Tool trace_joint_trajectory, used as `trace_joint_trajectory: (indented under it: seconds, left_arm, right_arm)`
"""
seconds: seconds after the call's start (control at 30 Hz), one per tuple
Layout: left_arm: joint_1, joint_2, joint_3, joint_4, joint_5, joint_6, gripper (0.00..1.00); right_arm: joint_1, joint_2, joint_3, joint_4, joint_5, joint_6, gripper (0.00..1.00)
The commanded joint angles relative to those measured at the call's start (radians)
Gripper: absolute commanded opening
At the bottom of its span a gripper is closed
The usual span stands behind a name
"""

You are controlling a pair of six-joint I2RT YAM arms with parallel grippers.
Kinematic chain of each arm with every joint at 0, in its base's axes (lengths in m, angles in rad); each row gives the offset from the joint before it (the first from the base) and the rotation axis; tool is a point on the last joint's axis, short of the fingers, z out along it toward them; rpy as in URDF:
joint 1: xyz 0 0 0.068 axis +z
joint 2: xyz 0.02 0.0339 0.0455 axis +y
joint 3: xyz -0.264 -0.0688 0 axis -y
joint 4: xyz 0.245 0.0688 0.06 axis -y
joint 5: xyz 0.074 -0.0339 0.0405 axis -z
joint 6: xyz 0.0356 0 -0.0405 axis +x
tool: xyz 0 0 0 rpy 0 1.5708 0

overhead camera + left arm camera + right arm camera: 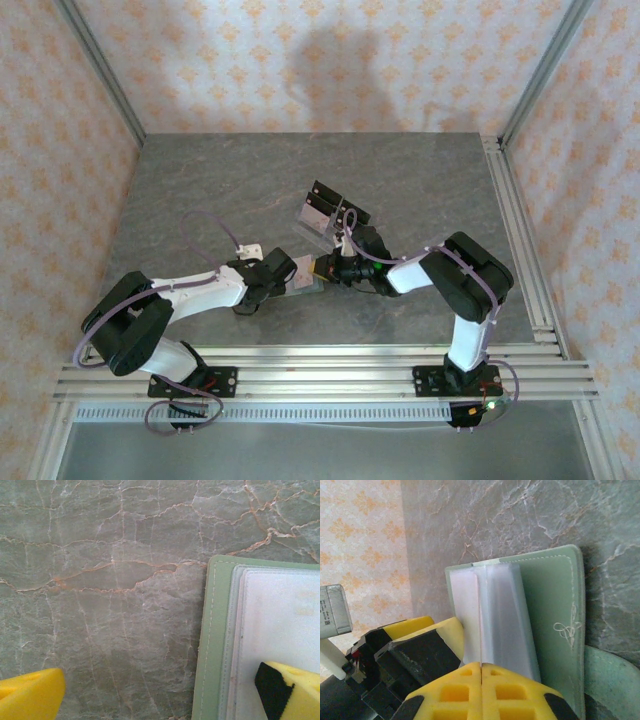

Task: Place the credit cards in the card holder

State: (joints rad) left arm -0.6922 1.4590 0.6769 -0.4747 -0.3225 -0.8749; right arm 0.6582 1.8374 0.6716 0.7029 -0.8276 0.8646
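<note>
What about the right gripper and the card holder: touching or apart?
Cannot tell. In the right wrist view the shut right gripper overlaps the card holder's pale leaves, hiding any contact or gap.

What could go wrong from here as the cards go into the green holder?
The right gripper is shut at the edge of the pale credit cards on the card holder; whether it pinches a card or the clear pocket is unclear, so pushing may drag the holder. The left gripper is open, one finger over the holder, so it may not pin it. Both grippers sit close together and could bump.
</note>
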Motion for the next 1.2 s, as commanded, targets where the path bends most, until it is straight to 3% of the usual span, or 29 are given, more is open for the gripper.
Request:
trace_joint_trajectory:
  seconds: [0.0, 1.17]
  left_arm:
    - [-0.001, 0.004, -0.043, -0.074, -0.016, -0.008, 1.0]
    - [0.0, 0.007, -0.045, -0.07, -0.014, -0.012, 1.0]
  right_arm:
    - [0.004, 0.019, 0.029, 0.074, -0.003, 0.008, 0.0]
    - [0.027, 0.115, 0.037, 0.149, -0.071, 0.011, 0.0]
